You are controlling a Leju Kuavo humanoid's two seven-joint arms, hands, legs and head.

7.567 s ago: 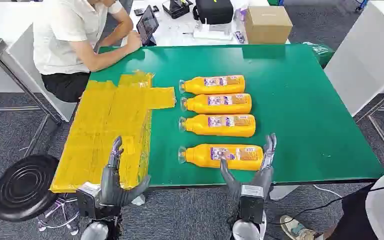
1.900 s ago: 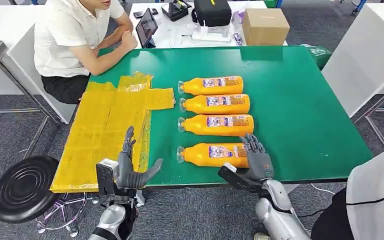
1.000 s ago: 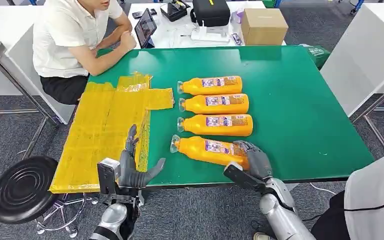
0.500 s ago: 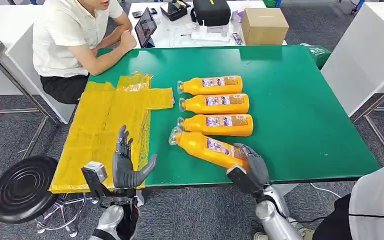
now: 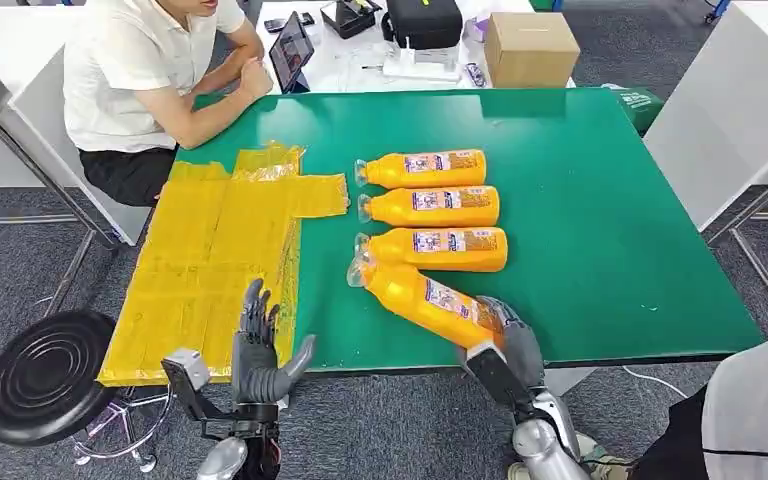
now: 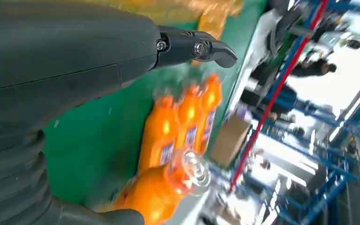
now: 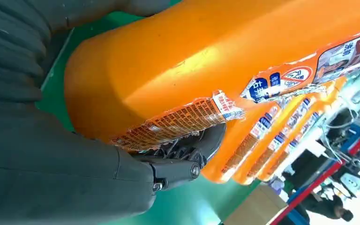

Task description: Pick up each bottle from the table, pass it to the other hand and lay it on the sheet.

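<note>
My right hand [image 5: 508, 342] grips the base end of the nearest orange plastic bottle [image 5: 422, 298], low and right of centre in the head view, its clear cap tilted toward the next of the three orange bottles in a row [image 5: 430, 208] above it. My left hand [image 5: 258, 352] waits empty with fingers spread, at lower left. The crinkled yellow sheet [image 5: 210, 250] on the green tabletop [image 5: 600, 200] carries no bottle, so I judge all four remain. My fingers under the bottle are hidden; the left wrist view is blurred.

Bright, even overhead light; soft shadows. The left wrist view is motion-blurred, with white glare beyond the left hand [image 6: 75, 93]. The head view is sharp.
</note>
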